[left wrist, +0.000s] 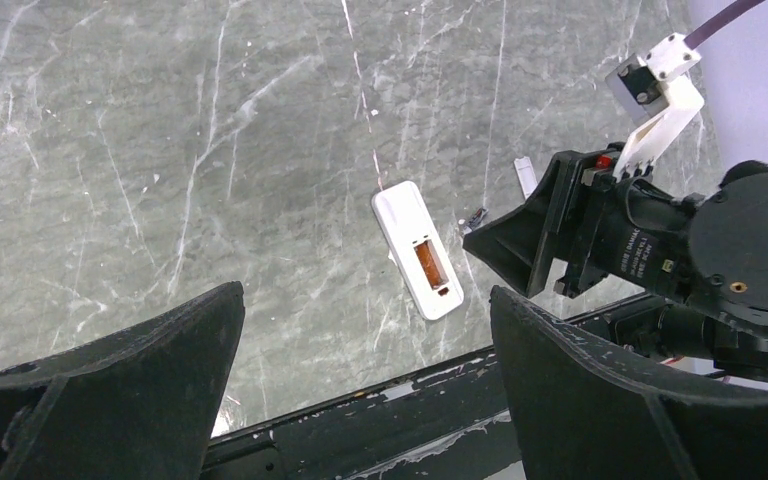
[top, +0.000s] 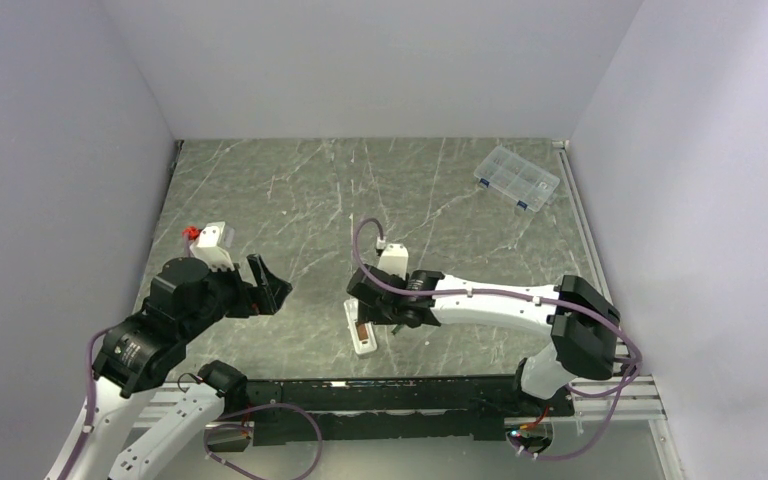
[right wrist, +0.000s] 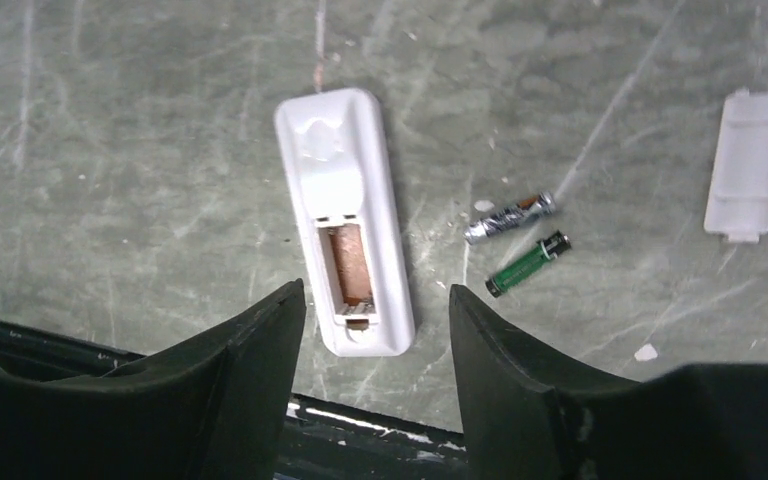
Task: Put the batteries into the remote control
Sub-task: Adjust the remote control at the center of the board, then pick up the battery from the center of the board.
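White remote control (right wrist: pixel 345 160) bay (right wrist: pixel 346 262) uncovered, batteries (right wrist: pixel 528 264) beside it; left tool (left wrist: pixel 365 300), right tool (right wrist: pixel 375 292) open, empty

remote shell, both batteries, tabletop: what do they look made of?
remote control: white plastic, smooth, faint sheen; open bay looks coppery. green battery and silvery battery: probably metal cans in glossy wrap. table: grey-green marble look, white veins; maybe laminate.

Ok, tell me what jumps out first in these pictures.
The white remote control lies back-up near the front edge of the table, its battery bay open and empty, under the open right claw. Beside it lie a silvery battery and a green battery, loose, and further off a white cover.
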Action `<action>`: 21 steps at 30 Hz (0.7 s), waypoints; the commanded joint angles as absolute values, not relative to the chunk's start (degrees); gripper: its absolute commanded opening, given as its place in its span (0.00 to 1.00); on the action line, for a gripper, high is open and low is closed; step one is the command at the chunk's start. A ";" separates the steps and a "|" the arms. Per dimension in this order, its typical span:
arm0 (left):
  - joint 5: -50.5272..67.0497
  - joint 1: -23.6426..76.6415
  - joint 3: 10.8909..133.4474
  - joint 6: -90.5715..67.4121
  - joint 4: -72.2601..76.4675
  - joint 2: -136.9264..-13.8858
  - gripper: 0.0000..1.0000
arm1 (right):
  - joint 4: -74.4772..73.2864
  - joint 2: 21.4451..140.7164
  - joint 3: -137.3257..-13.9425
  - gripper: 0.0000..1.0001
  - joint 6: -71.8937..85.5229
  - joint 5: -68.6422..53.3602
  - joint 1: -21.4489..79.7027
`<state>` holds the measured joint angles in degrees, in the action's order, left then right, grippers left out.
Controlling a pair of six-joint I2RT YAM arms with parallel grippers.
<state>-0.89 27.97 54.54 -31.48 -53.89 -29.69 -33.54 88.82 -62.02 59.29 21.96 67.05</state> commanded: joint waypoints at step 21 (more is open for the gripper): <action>0.83 28.03 54.32 -30.41 -51.33 -28.30 0.98 | -27.69 88.49 -52.91 0.43 79.30 15.79 61.23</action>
<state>0.14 27.97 54.54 -31.05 -53.82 -28.95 -29.32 87.59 -53.30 77.08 16.84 61.84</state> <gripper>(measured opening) 0.979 0.436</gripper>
